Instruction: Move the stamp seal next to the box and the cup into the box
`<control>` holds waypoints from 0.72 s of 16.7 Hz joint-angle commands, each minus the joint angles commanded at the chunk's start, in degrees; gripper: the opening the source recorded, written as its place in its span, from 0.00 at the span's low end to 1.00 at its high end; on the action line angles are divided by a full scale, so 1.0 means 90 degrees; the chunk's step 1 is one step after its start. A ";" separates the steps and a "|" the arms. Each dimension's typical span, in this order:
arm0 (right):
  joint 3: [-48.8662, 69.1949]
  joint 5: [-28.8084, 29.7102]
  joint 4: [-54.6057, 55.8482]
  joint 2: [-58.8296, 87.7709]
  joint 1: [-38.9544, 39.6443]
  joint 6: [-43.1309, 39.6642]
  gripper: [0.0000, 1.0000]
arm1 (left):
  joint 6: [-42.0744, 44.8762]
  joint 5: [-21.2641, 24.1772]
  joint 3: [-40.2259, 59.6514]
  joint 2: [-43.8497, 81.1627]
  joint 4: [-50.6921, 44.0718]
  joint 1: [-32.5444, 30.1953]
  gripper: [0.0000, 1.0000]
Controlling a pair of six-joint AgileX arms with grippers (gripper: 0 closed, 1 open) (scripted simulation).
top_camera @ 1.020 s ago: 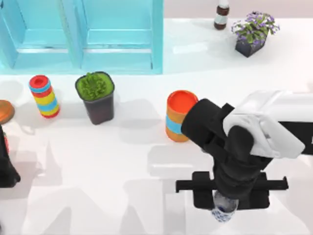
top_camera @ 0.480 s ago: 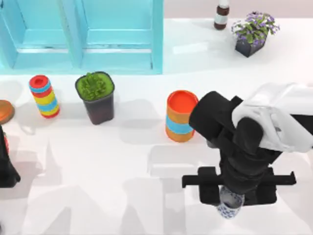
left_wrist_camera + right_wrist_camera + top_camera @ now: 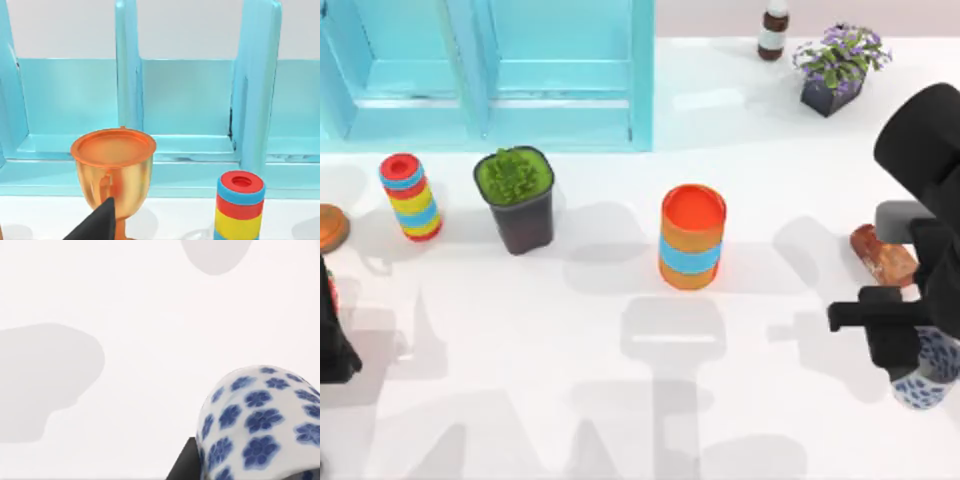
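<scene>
- Right gripper (image 3: 920,362) was at the table's right edge, pinching the cup (image 3: 928,370) above the surface.
- Seal (image 3: 883,255) lay just beyond it, apart from the cup.
- Left arm (image 3: 332,330) sat parked at the left edge; finger state undeterminable.

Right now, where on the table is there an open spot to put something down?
The widest bare patch is the near white table, in front of the green plant pot and orange cylinder. It is crowded at the right, where the right gripper holds the cup beside the stamp seal. The left arm sits at the left edge.
</scene>
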 joint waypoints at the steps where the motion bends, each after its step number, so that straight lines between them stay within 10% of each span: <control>1: 0.0014 0.0000 -0.0092 -0.0090 -0.0088 -0.0088 0.00 | 0.0000 0.0000 0.0000 0.0000 0.0000 0.0000 1.00; 12: -0.0060 0.0568 -0.0013 -0.0229 -0.1389 -0.1476 0.00 | 0.0000 0.0000 0.0000 0.0000 0.0000 0.0000 1.00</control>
